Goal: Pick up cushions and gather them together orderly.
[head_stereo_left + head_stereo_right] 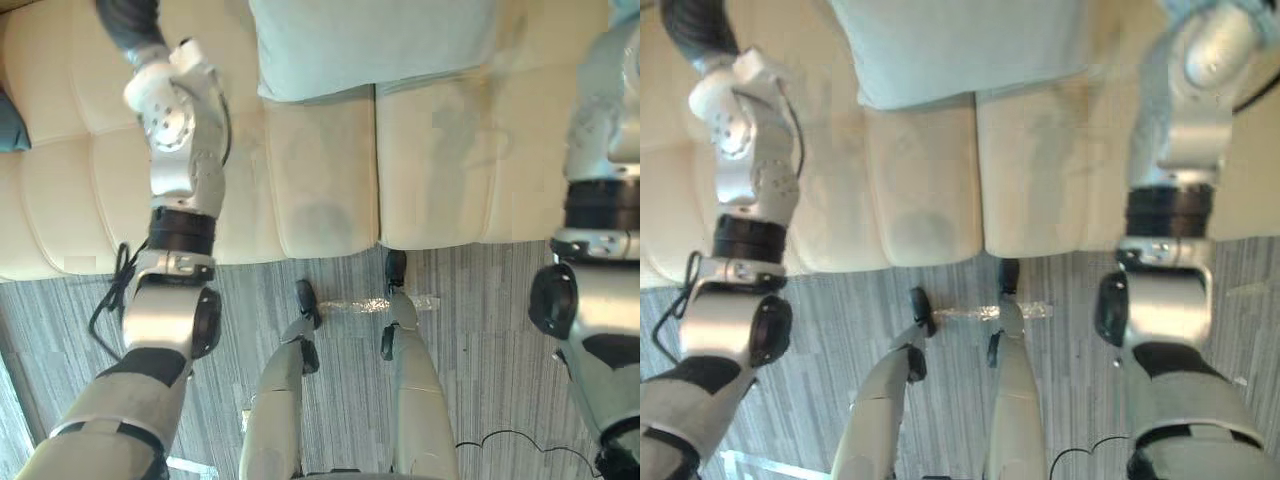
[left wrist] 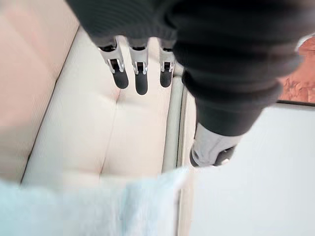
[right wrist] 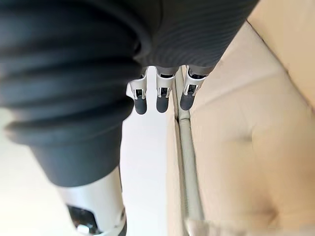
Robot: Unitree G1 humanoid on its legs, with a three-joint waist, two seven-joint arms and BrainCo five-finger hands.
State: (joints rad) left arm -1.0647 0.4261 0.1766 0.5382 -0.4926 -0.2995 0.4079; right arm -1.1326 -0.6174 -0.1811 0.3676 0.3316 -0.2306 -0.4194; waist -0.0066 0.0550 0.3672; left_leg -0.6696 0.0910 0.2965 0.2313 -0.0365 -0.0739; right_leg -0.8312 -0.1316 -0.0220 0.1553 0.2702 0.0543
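Grey striped carpet [image 1: 480, 330] runs along the front of the sofa [image 1: 320, 180]. A crinkled scrap of clear plastic [image 1: 385, 303] lies on it just in front of the sofa's front edge, near the seam between two seat sections. The sofa is covered in cream upholstery, its seat split into padded sections with stitched dimples. Both arms reach over the sofa's seat, the left arm above the left-hand sections and the right arm above the right-hand one.

Farther back on the sofa, a pale blue-green cushion [image 1: 370, 45] rests on the seat, straddling the middle seam, with its near edge toward the sofa's front. A dark teal cushion [image 1: 10, 125] sits at the sofa's far left, well apart from the pale one and cut off by the picture's edge.

The left hand [image 2: 141, 73] hangs over the sofa's seat with its fingers straight and side by side, thumb set apart, and nothing in its hold. The pale blue-green cushion lies blurred on the seat near it, apart from the fingers. The right hand [image 3: 162, 98] is likewise flat, fingers straight above the piped edge of a sofa section, holding nothing.
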